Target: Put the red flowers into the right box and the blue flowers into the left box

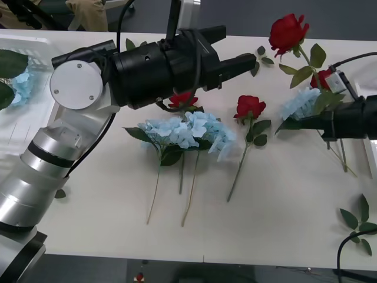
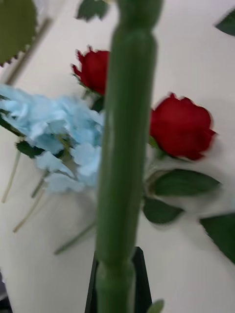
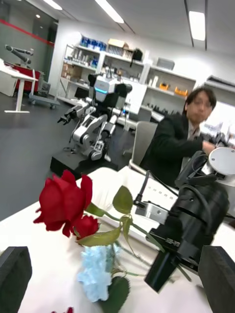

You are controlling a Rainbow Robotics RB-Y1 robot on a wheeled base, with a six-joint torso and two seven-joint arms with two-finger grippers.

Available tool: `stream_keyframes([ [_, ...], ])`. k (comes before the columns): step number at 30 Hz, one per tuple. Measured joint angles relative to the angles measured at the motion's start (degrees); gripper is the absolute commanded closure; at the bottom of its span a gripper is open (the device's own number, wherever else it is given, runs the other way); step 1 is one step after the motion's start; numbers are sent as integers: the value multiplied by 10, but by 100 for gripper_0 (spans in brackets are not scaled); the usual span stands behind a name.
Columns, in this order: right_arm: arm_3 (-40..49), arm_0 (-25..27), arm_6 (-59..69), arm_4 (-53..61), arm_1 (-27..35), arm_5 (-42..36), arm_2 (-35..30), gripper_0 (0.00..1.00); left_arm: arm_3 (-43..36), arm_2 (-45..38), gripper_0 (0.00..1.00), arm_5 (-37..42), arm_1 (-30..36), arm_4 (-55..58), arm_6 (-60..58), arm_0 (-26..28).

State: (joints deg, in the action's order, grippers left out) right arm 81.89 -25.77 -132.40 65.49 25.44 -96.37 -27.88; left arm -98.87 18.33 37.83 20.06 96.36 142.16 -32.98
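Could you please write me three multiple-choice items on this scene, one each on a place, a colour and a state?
1. Where is the raised red rose?
A. in the left box
B. in the jaws of the right gripper
C. lying flat at the table's near edge

2. What colour is the flower in the left box?
A. pale blue
B. deep red
C. yellow

3. How do the jaws of the left gripper stand?
A. shut on a rose
B. shut on a leaf sprig
C. open, holding nothing

Answers:
1. B: its stem runs down into the right gripper, at the table's right side.
2. A: pale blue petals show among green leaves in the box.
3. C: both fingers stand apart above the flowers on the table.
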Motion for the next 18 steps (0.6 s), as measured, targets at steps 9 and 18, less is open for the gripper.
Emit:
stream_keyframes([
  [9,52,0,197,-140,79,17,45,100,-14,-65,0,122,29,18,0,27],
  [18,52,0,286,-291,102,80,43,100,-14,-143,0,310,72,27,0,98],
])
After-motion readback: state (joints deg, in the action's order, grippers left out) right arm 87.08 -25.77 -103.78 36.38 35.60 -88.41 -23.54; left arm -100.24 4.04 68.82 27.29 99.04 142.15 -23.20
